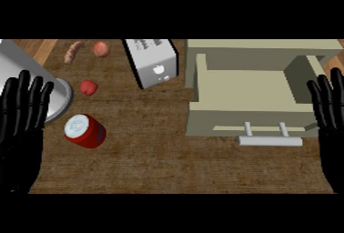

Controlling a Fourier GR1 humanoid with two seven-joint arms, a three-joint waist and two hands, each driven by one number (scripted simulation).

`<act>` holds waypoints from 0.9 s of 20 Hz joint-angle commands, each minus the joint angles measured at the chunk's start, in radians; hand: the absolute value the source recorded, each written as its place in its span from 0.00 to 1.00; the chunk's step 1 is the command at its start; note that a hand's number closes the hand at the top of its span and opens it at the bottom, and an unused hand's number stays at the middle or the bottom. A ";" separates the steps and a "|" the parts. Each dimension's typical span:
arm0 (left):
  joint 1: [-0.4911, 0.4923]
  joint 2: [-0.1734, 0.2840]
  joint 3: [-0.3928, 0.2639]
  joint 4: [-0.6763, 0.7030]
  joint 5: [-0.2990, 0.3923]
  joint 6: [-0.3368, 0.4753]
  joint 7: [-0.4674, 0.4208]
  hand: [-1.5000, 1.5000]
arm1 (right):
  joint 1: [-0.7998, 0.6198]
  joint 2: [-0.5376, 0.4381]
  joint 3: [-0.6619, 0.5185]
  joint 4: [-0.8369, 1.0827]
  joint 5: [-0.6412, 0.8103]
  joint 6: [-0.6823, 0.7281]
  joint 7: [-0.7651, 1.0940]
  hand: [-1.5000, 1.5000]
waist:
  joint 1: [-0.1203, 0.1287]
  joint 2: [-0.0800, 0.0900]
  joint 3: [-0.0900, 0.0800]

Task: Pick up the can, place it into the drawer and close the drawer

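Red with a pale lid, the can (84, 131) sits on the wooden counter (168, 159), well to the left of the open drawer (252, 98) and apart from it. I take the drawer as my reference throughout. The can is upright: its lid faces up, so its long axis is vertical.

My left hand (21, 113) rests at the far side of the can from the drawer, fingers straight and released, holding nothing. My right hand (329, 113) rests just right of the drawer, fingers likewise straight and released.

Step in hand, as I judge it: the pick has not begun. The drawer stands pulled out, its handle (270, 139) at its near front, its interior bare. The next move calls for bringing the left hand across to the can, aligning the palm with the upright body and curling round its side, not its lid.

Left of the drawer also lie a white toaster (153, 61), a small red food item (88, 87), a sausage (73, 51), and a pinkish item (101, 48).
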 commanded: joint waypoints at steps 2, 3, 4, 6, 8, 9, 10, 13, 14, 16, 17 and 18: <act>0.041 -0.002 0.052 -0.044 -0.036 0.048 0.025 0.00 | -0.020 0.059 0.053 0.014 0.038 -0.034 -0.010 0.00 | -0.007 0.005 0.007; 0.027 -0.010 0.093 -0.024 -0.047 0.090 0.035 0.00 | 0.007 0.016 -0.017 0.010 -0.025 0.011 -0.045 0.00 | -0.010 0.005 0.007; 0.088 -0.012 0.127 -0.009 -0.039 0.089 -0.032 0.00 | 0.034 0.027 0.013 0.018 -0.006 0.017 -0.072 0.00 | -0.006 0.005 0.007; 0.150 -0.057 0.107 -0.061 -0.098 0.150 -0.013 0.00 | -0.057 0.025 -0.007 0.031 -0.015 -0.009 0.000 0.00 | 0.001 0.005 0.007; 0.196 -0.088 0.187 0.011 -0.049 0.274 0.203 0.00 | 0.093 0.043 -0.038 0.055 -0.008 -0.059 0.108 0.00 | 0.001 0.008 0.007; 0.233 -0.089 0.180 0.002 -0.067 0.282 0.209 0.00 | 0.090 0.021 -0.061 0.038 -0.030 -0.046 0.138 0.00 | -0.002 0.004 0.007; 0.187 -0.087 0.201 -0.017 -0.076 0.284 0.272 0.00 | 0.073 0.038 -0.019 0.046 0.020 -0.074 0.174 0.00 | -0.003 0.006 0.007; 0.215 -0.090 0.104 -0.074 -0.146 0.366 0.343 0.00 | 0.034 0.011 -0.072 0.062 -0.025 -0.057 0.205 0.00 | -0.009 0.006 0.007; 0.144 -0.075 0.171 -0.076 -0.136 0.342 0.412 0.00 | 0.033 0.012 -0.068 0.047 -0.027 -0.051 0.204 0.00 | -0.012 0.006 0.007; 0.164 -0.078 0.148 -0.131 -0.184 0.350 0.450 0.00 | 0.060 0.004 -0.080 -0.003 -0.027 -0.047 0.226 0.00 | -0.012 0.005 0.007; 0.199 -0.082 0.167 -0.111 -0.133 0.314 0.381 0.00 | 0.032 -0.005 -0.121 0.021 -0.063 -0.037 0.233 0.00 | -0.010 0.005 0.007; 0.229 -0.075 0.194 -0.175 -0.100 0.305 0.413 0.00 | 0.072 0.027 -0.068 0.040 -0.006 -0.051 0.196 0.00 | -0.009 0.005 0.007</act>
